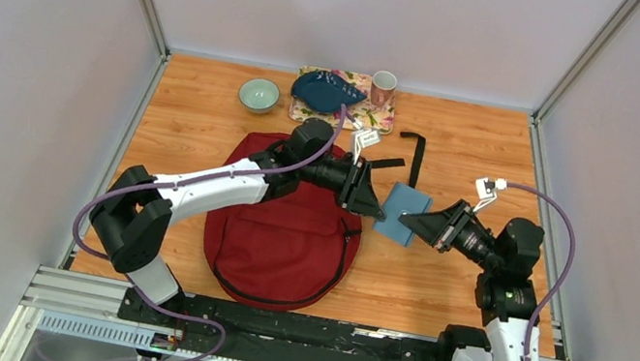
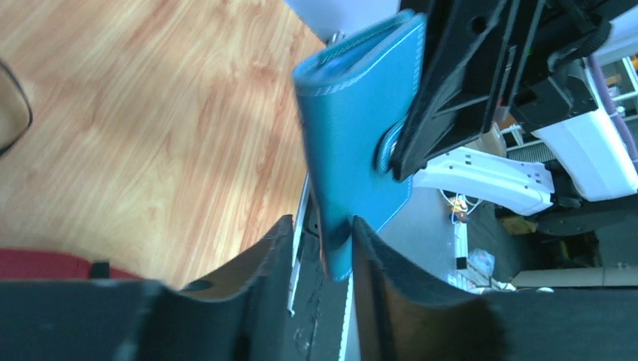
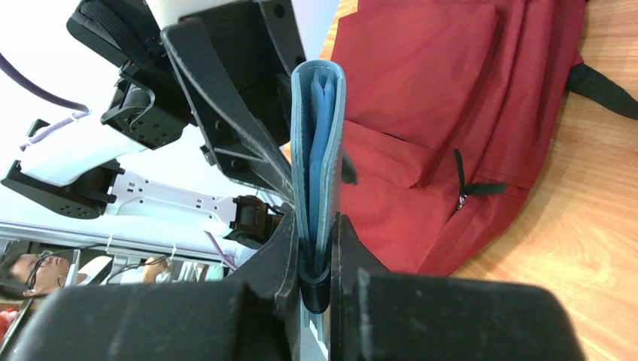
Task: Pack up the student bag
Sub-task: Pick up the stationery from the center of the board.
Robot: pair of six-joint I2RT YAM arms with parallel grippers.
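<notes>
right gripper (image 1: 406,218) clamped on one edge of blue wallet (image 1: 400,204) | left gripper (image 1: 379,211) jaws parted, loose around opposite edge | wallet held clear of table (image 1: 198,121), just right of dark red backpack (image 1: 287,234) lying flat | green bowl (image 1: 259,94), pink cup (image 1: 383,86) at far edge

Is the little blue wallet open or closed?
Closed. The blue wallet is folded, its two covers lying together edge-on, pinched in the right gripper.
</notes>
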